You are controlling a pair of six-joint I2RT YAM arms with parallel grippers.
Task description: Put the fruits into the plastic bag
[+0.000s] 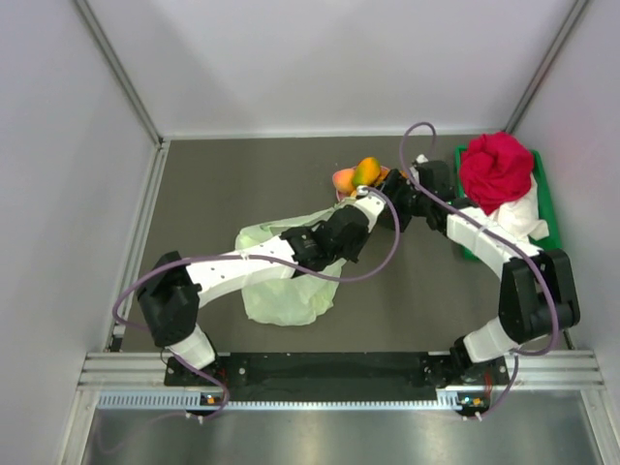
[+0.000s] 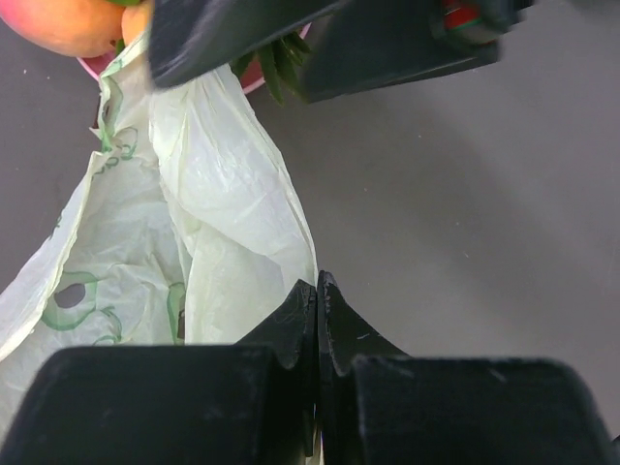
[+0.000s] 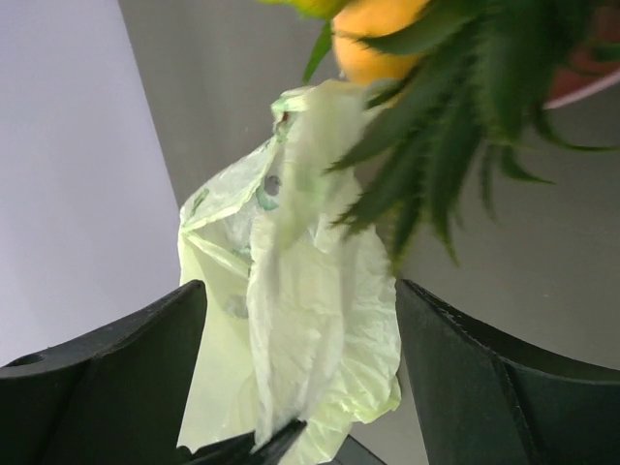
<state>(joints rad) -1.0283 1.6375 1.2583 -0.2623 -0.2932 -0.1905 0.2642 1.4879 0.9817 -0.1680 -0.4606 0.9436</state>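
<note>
Pale-green plastic bag [image 1: 281,291] pinched in left gripper [image 2: 317,310], mid-bench.
Left jaws are fully closed on a bag edge, with the film stretched toward the fruits [image 1: 354,176] piled near the bench's far edge, right of centre. Right gripper [image 3: 300,291] is spread wide with nothing gripped. The pineapple [image 3: 455,126] crown hangs just ahead of its fingers, bag film between them. The rest of the bag lies slack toward the near edge.

From the centre of the table [image 1: 242,184], I see the plastic bag [image 1: 281,286] spread toward 8 o'clock, its far end reaching up to the fruits [image 1: 356,176] heaped at 12. At 2 o'clock the cloth bundle [image 1: 496,170] sits on the tray [image 1: 545,199] along the right edge.
</note>
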